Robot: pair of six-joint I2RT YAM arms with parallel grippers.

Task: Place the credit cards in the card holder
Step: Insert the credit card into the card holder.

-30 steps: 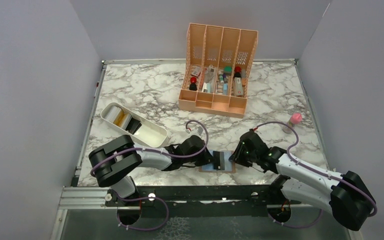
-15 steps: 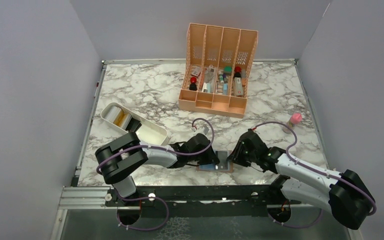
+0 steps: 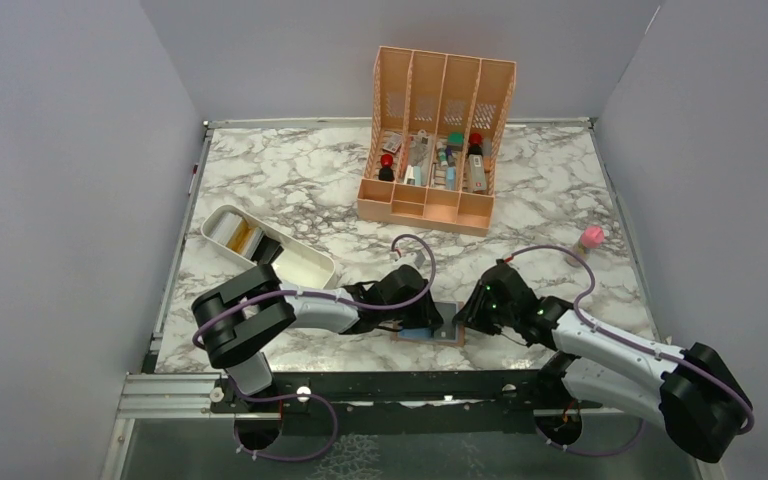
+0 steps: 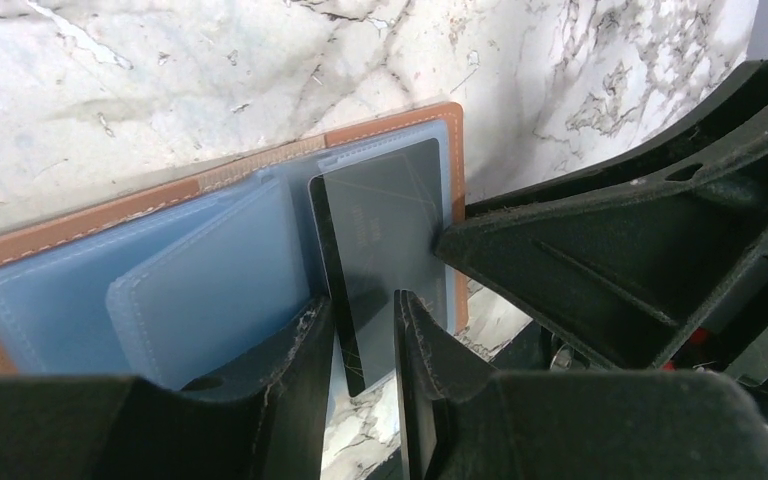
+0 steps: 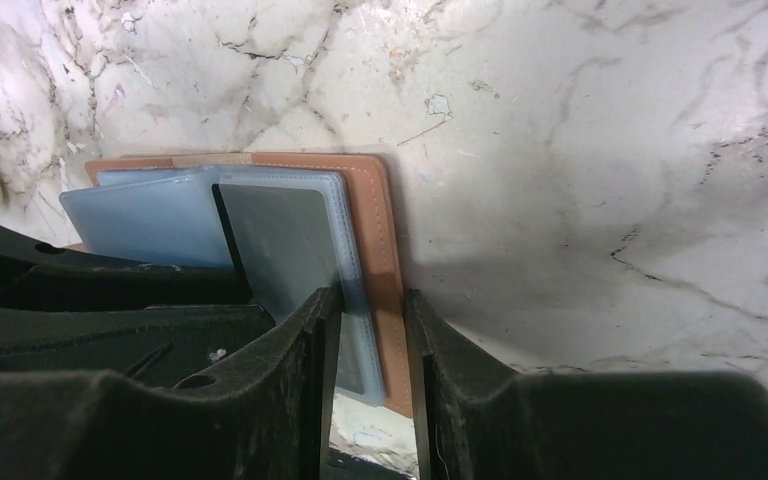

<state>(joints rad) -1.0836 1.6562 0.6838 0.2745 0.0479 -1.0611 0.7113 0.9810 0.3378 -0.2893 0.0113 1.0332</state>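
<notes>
We see the card holder (image 4: 190,270) lying open and flat on the marble desk (image 3: 290,180), at the 6 o'clock edge in the top view, between the two arms. A brown rim frames its light blue pockets, which face up. A dark card (image 4: 380,230) sits in the pocket on the half of the holder nearer the right arm. Its far end lies inside the pocket's stitched border. In the left wrist view its black-striped edge shows at the pocket's opening toward the holder's middle.

The left end effector (image 4: 362,300) comes in from 9 o'clock in the top view and is low over the holder. Its two fingers stand a narrow slit apart, and the near end of the card shows face-up through the slit. We cannot tell whether it is clenched on the card or only resting over it.

The right end effector (image 5: 372,293) comes in from 3 o'clock and meets the holder's outer edge. In the left wrist view, one of its black fingertips touches the rim of the card's pocket. Its fingers are also close together, with the blue pocket edge and brown border showing between them. We cannot tell whether it is grasping anything.

Elsewhere on the desk, a tall peach organizer (image 3: 438,140) stands at 12 o'clock with small things in its compartments. A white tray (image 3: 305,268) lies at about 9 o'clock, well apart from the holder, and a small pink-capped thing (image 3: 591,240) stands near 3 o'clock
</notes>
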